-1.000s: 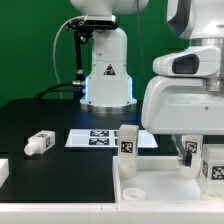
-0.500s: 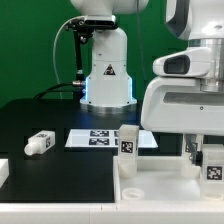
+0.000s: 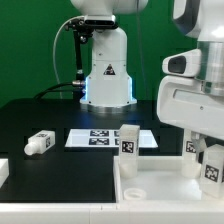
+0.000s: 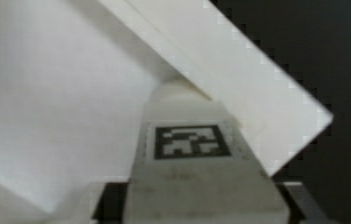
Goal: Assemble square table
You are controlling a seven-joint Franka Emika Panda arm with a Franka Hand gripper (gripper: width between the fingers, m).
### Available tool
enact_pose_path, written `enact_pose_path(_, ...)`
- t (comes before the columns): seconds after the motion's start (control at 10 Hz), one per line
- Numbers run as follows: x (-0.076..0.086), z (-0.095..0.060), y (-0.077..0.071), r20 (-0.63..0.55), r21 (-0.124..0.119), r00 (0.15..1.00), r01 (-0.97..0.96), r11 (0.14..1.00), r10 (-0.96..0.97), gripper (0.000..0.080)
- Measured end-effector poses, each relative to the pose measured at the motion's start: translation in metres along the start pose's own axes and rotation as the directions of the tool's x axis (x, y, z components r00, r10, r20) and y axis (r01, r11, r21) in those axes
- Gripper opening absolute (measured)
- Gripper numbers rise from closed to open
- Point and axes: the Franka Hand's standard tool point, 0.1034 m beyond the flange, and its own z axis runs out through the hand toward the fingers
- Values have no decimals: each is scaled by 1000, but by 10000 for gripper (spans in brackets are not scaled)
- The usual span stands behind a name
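In the wrist view a white table leg [image 4: 190, 150] with a black-and-white tag fills the space between my gripper's [image 4: 197, 203] two dark fingers [image 4: 111, 203], which are shut on its sides. Beneath it lies the white square tabletop [image 4: 47, 110]. In the exterior view the arm hangs over the tabletop [image 3: 160, 188] at the right, where the held leg [image 3: 211, 166] stands beside another leg [image 3: 191, 153]. One more leg [image 3: 128, 141] stands upright on the slab's far left corner. A further leg [image 3: 38, 143] lies on the black table to the left.
The marker board [image 3: 100, 138] lies flat on the black table behind the tabletop. The robot's white base [image 3: 107, 75] stands at the back. A white L-shaped piece [image 3: 4, 172] shows at the left edge.
The jaws have closed onto the leg at the right of the tabletop. In the exterior view the arm's white body has turned nearly in place.
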Motion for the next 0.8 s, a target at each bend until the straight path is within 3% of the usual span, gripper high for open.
enact_pose_path(0.1,0,1,0,3,1,979,-203,979,203,287)
enact_pose_path(0.3,2,1,4,50,21,918,-394,919,392,287)
enact_pose_path(0.5,0,1,4,53,10,850,-525,851,524,287)
enact_pose_path(0.6,0,1,4,54,8,838,-545,839,544,287)
enact_pose_path(0.7,0,1,4,53,10,845,-534,845,533,361)
enact_pose_path(0.8,1,1,3,50,22,879,-475,880,473,361)
